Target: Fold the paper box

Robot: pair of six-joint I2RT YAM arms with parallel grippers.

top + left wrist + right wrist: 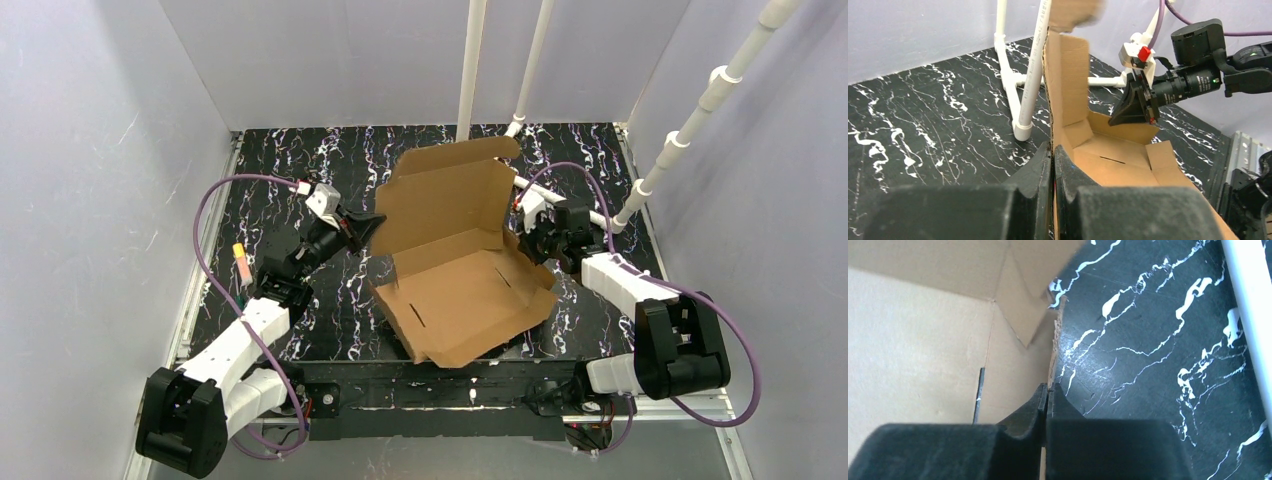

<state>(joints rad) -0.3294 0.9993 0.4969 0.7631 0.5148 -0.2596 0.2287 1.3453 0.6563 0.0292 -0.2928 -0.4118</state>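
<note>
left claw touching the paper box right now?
Touching. The left wrist view shows the left claw shut on the edge of the paper box, with the upright cardboard wall pinched between its two fingers.

I get top ext cam looking steeply down from above/behind the arm bases over the whole table point(290, 190), L wrist cam v. close behind the left gripper point(1053, 150) facing across the paper box point(1118, 165) to the right gripper point(1118, 117), R wrist cam close down on box edge + table; all 3 share the box.
</note>
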